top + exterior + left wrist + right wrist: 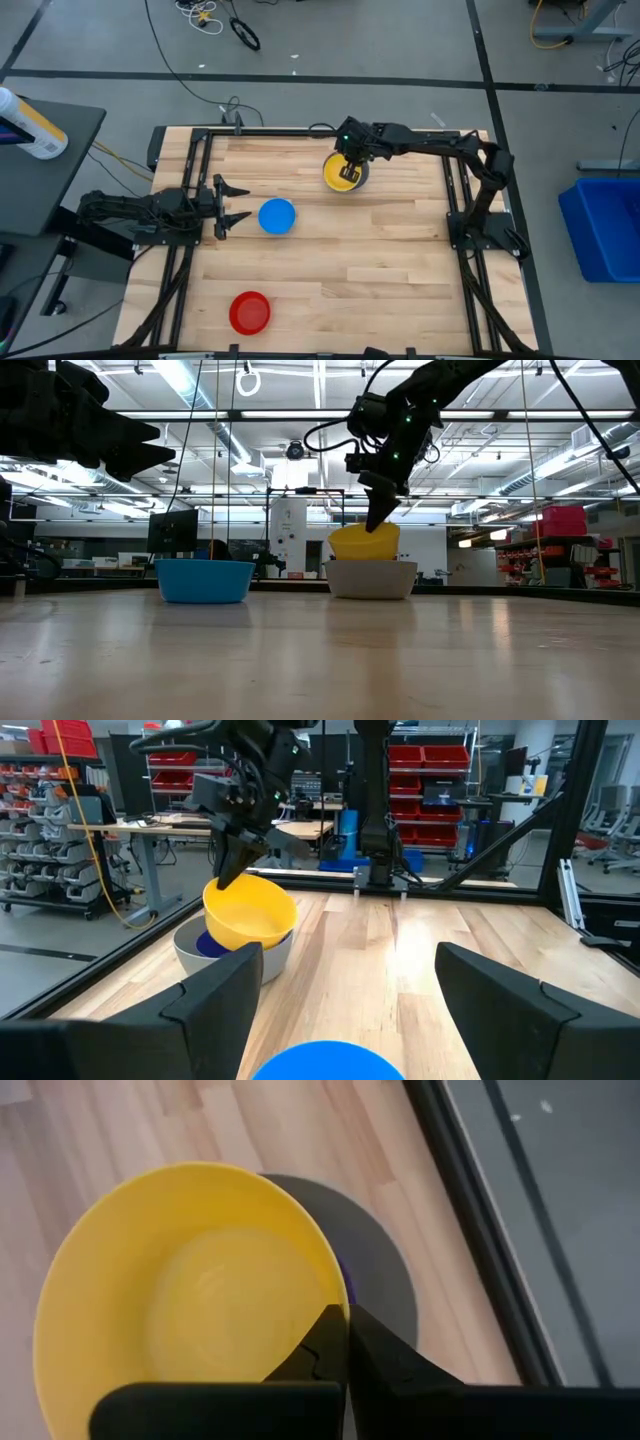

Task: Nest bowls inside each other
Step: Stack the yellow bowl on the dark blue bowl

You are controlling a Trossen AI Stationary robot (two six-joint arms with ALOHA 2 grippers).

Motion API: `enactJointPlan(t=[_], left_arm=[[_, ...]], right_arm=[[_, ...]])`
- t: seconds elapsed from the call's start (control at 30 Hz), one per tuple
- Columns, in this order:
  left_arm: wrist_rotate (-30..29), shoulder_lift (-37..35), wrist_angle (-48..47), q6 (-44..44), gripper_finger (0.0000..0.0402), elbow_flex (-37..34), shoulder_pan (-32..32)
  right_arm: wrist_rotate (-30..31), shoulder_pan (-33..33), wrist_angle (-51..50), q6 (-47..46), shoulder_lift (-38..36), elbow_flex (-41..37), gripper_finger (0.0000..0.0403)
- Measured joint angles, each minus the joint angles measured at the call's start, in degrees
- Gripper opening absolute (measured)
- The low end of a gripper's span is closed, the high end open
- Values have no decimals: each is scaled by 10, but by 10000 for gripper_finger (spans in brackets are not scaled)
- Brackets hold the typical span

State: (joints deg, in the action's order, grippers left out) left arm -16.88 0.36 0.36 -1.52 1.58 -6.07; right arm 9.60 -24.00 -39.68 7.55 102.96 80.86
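**Yellow bowl pinched by its rim over the grey bowl**

The right end effector [346, 1342] has its two dark fingers closed on the rim of the yellow bowl [190, 1295]. Just beyond that rim, the grey bowl [375, 1260] sits partly covered beneath it, with a sliver of dark blue [347, 1290] showing between them. Pale wooden worktop [330, 1130] lies ahead, edged by a dark frame rail [480, 1230].

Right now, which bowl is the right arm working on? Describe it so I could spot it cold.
Look at the far side of the wooden table, where the right arm reaches in. Its tool, shut on the rim, holds a yellow bowl tilted over a grey bowl. It is the only yellow one; the light blue bowl and red bowl sit alone.
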Motion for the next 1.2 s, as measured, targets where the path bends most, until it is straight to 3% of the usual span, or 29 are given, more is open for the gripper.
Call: enactJointPlan(t=[0.23,0.77,1.07,1.2], left_arm=[[0,0,0,0,307,0,0],[0,0,0,0,307,0,0],[0,0,0,0,307,0,0],[0,0,0,0,307,0,0]], right_arm=[[-28,-19,-4,9,0,0,0],[-9,-27,7,16,0,0,0],[-7,-34,30,19,1,-41,0],[-31,-35,34,28,1,-43,0]])
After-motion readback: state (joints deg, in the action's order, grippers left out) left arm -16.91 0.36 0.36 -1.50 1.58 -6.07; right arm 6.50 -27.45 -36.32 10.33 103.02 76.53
